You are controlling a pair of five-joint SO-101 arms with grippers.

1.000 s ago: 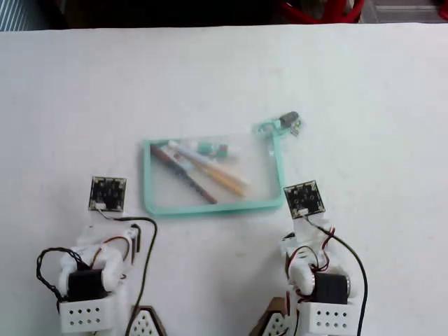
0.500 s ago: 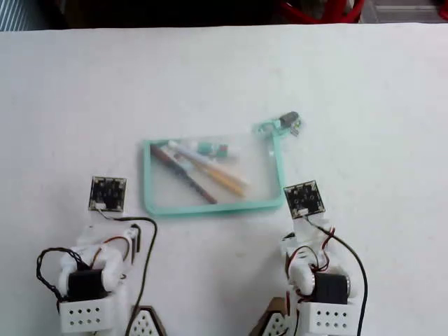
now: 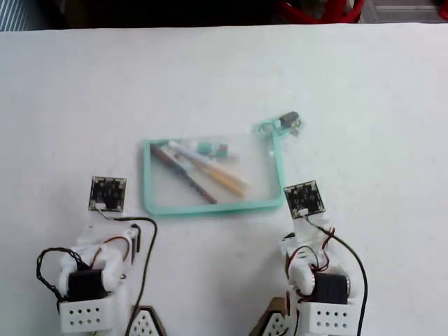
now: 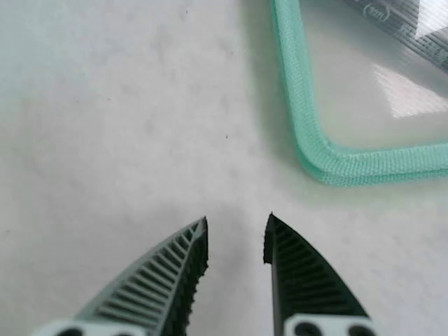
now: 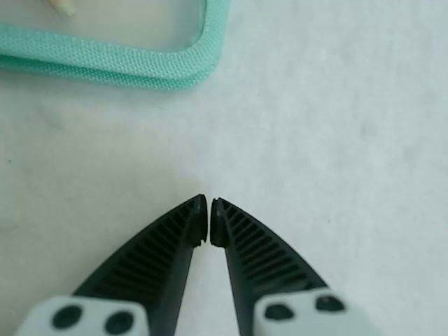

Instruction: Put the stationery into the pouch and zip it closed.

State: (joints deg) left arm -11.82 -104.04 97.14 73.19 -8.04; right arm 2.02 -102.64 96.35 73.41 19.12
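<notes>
The pouch (image 3: 210,209) lies flat on the counter (image 3: 378,98) just ahead of both arms, its long axis running side to side. The stationery (image 3: 203,168) is inside it, and the zipper pull (image 3: 287,123) sticks out at its far right corner. My right tool (image 5: 208,210), tips pressed together, sits off the near right corner, so I judge that arm nearer the pull, which lies ahead along the pouch's short side. My left tool (image 4: 236,225), slightly spread, sits off the near left corner.
</notes>
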